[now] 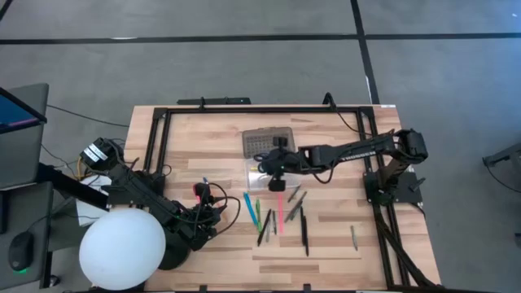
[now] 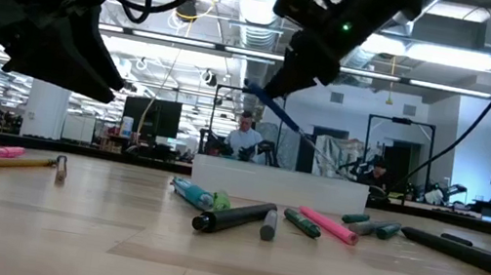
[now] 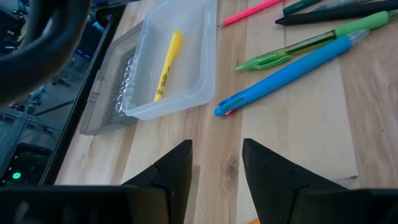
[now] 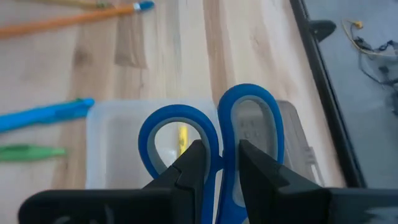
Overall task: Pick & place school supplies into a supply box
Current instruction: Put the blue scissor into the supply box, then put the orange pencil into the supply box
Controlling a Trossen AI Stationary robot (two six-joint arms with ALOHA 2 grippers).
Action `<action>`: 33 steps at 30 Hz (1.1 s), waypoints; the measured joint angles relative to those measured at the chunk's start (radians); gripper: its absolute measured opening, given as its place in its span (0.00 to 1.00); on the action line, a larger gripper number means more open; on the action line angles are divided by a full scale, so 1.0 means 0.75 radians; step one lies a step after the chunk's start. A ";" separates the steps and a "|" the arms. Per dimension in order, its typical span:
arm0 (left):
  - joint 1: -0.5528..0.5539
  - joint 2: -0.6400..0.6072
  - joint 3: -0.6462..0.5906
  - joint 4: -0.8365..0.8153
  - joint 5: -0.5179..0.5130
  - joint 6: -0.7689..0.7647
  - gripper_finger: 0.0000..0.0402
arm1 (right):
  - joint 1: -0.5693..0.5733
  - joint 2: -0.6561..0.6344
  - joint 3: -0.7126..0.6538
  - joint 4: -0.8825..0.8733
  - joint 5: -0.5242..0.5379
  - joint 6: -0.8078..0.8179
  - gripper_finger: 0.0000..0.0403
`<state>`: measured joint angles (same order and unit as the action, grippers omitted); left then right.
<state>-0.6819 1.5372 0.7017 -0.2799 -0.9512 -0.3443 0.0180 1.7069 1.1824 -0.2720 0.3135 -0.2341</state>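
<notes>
So, my right hand [image 4: 217, 165] is pinched shut on the blue-handled scissors [image 4: 211, 134], gripping right where the two loops meet, hanging over the clear tray of the supply box [image 4: 106, 140]. That junction looks like the best hold: stiff plastic, light, though I'd guess smooth enough to swivel if the grip is off-centre. The blades point down at a slant, so they could catch the tray wall. A yellow highlighter [image 3: 166, 65] already lies in the tray, and the grey lid [image 1: 267, 141] is folded back flat on the bench [image 1: 342, 236]. The blue pen [image 3: 289, 71] and green pen [image 3: 311, 42] lie just beside the box. My left hand [image 3: 216, 168] waits open, low over the bench.
</notes>
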 joint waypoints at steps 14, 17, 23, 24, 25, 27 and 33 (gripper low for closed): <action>0.000 0.000 0.000 -0.001 -0.002 -0.001 0.34 | 0.002 0.117 -0.001 0.028 -0.080 0.067 0.16; 0.000 0.000 0.000 0.000 -0.004 -0.001 0.34 | 0.002 0.144 0.001 0.034 -0.085 0.045 0.17; -0.001 0.000 0.000 0.000 -0.005 -0.001 0.34 | -0.006 0.160 0.001 0.045 -0.088 0.056 0.28; -0.001 0.000 -0.001 0.000 -0.004 -0.001 0.34 | -0.009 0.160 0.001 0.044 -0.088 0.057 0.31; 0.000 0.000 -0.001 -0.001 -0.004 -0.001 0.34 | -0.010 0.160 0.001 0.045 -0.088 0.061 0.33; 0.000 0.000 0.000 0.000 -0.004 -0.001 0.34 | -0.013 0.158 0.001 0.046 -0.088 0.067 0.39; -0.001 0.000 -0.001 0.000 -0.003 -0.001 0.34 | -0.012 0.158 0.001 0.045 -0.071 0.023 0.50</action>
<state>-0.6823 1.5372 0.7013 -0.2802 -0.9534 -0.3450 0.0087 1.8252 1.1828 -0.2386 0.2605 -0.2170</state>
